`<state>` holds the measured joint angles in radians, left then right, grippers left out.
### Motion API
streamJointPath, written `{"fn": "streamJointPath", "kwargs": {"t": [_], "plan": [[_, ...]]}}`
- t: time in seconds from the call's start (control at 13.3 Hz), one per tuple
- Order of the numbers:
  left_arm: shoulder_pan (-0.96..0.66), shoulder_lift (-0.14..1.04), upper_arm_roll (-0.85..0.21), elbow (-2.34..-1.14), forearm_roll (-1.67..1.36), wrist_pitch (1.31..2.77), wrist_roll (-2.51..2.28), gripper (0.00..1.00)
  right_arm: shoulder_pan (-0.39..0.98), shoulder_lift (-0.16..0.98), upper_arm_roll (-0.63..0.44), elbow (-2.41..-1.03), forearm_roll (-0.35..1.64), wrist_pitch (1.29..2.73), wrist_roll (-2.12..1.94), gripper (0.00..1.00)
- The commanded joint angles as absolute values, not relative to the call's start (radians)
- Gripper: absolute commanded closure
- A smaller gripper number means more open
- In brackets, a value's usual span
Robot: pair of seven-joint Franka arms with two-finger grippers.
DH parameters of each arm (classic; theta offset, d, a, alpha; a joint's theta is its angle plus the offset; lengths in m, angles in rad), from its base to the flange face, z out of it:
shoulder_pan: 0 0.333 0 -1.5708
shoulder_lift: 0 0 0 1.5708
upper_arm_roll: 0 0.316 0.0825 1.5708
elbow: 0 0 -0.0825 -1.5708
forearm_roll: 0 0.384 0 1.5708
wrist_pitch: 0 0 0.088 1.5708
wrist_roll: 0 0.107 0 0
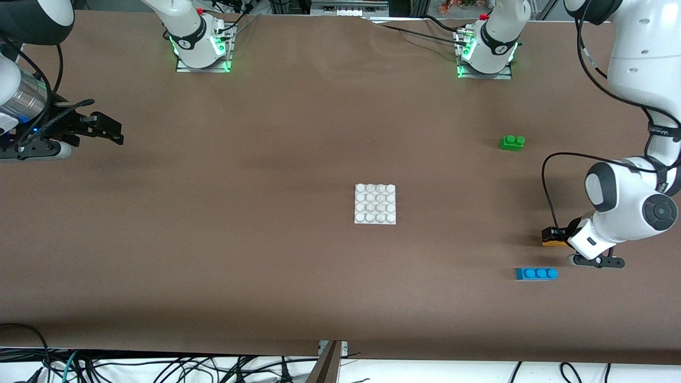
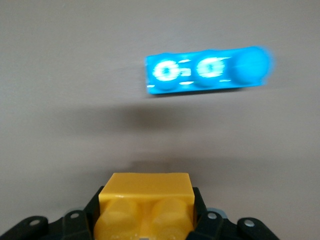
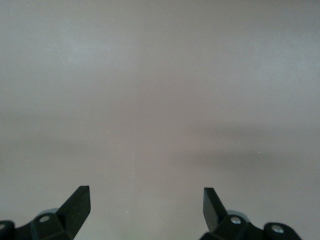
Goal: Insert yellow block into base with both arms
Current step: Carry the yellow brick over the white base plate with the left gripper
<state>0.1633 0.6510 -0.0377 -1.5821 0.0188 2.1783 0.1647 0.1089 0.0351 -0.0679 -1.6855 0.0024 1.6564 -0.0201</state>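
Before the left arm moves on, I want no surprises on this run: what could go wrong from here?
1. The left gripper is shut on the yellow block above the table, with the blue three-stud brick lying close by; a low sideways move could knock it.
2. The white base plate lies loose mid-table while the right gripper waits open, away from it; pressing may shift the plate.
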Motion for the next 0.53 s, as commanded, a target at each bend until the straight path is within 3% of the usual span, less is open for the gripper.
{"fn": "streamJointPath", "kwargs": {"t": [0.0,0.23,0.45], "plan": [[0.069,0.523,-0.064,-1.588,-0.002,2.016,0.022,0.79,0.103,0.023,-0.060,-1.689,-0.006,1.647,-0.018,0.00],[-0.052,0.511,-0.104,-1.494,-0.003,1.883,-0.108,0.79,0.106,0.023,-0.060,-1.694,-0.006,1.647,-0.017,0.00],[-0.197,0.546,-0.132,-1.471,-0.005,1.882,-0.288,0.79,0.104,0.023,-0.060,-1.695,-0.005,1.647,-0.020,0.00]]}}
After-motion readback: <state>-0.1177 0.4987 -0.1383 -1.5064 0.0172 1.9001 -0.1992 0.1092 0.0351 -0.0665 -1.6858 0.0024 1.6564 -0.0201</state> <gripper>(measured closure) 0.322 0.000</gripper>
